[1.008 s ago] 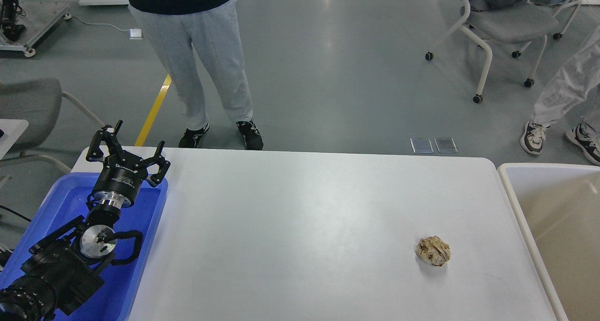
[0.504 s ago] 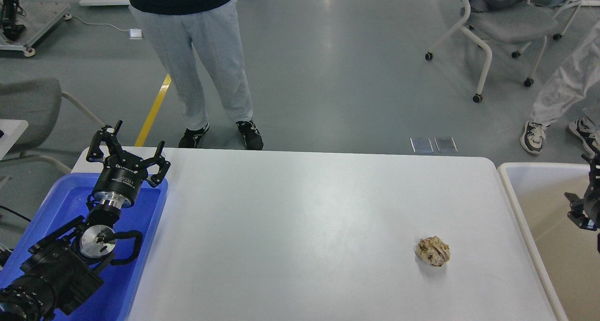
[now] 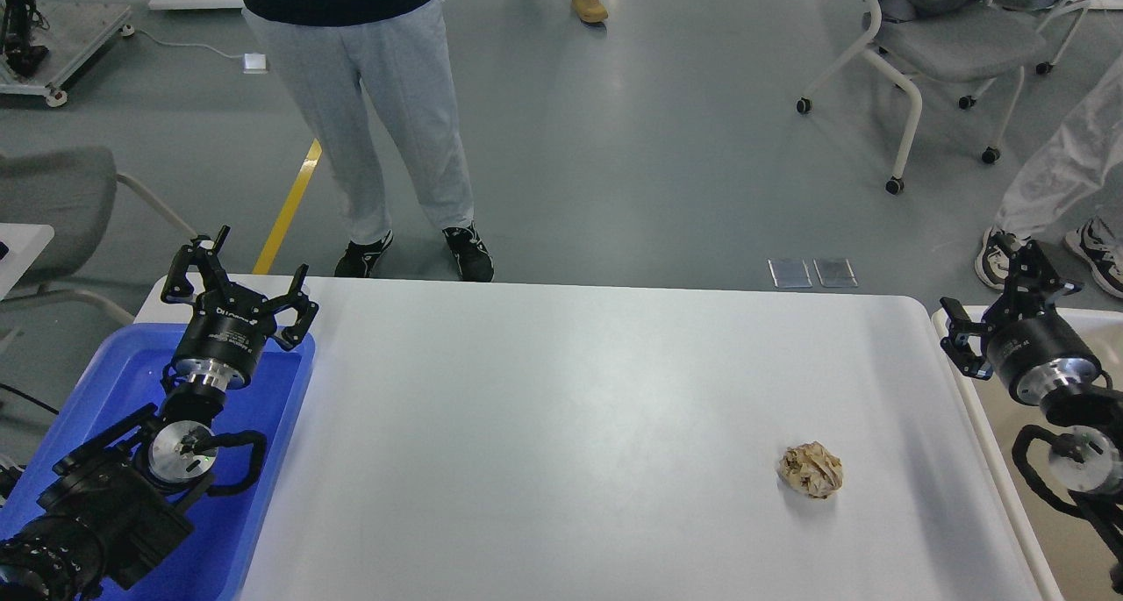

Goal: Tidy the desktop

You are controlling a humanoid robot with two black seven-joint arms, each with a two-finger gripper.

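The crumpled brown paper ball lies on the desktop, near its right end and close to the beige bin. The right gripper, fingers spread and empty, hovers above the bin's far corner, much the nearer. The left gripper, also spread, hangs over the blue tray, well apart from the ball.

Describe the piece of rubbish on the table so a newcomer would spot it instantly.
Start at the white desktop and move toward its right end, near the beige bin. There lies a crumpled ball of brownish paper, the only loose thing on the white surface, touching neither gripper.
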